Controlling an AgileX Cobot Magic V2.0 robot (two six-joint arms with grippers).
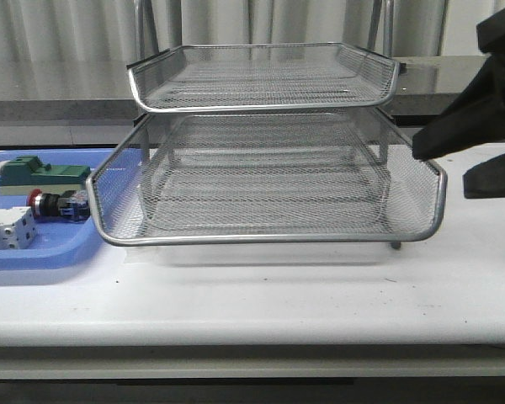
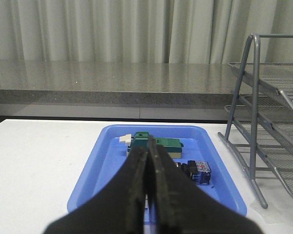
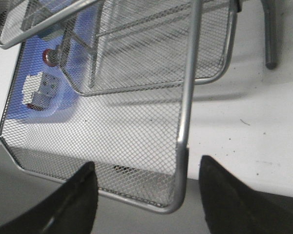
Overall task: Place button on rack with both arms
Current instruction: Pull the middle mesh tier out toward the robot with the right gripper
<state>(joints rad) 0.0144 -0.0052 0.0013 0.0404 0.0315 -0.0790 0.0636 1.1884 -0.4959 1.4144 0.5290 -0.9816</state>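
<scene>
The button [image 1: 57,204], with its red head, black body and blue rear block, lies in the blue tray [image 1: 34,257] left of the rack [image 1: 269,231]. In the left wrist view my left gripper [image 2: 149,161] is shut and empty, hovering over the tray's near end. Its fingers hide part of the button [image 2: 198,171]. My right gripper [image 1: 444,168] hangs open above the rack's right front corner. In the right wrist view its fingers [image 3: 75,202] straddle the rim of the rack [image 3: 185,122], and the button's red head [image 3: 50,57] shows through the mesh.
A green block [image 1: 44,174] lies behind the button and a white-grey block [image 1: 7,229] in front of it, both in the tray. The rack's upper tier [image 1: 265,76] is set back above the middle tier. A grey ledge [image 2: 112,83] and curtains run along the back.
</scene>
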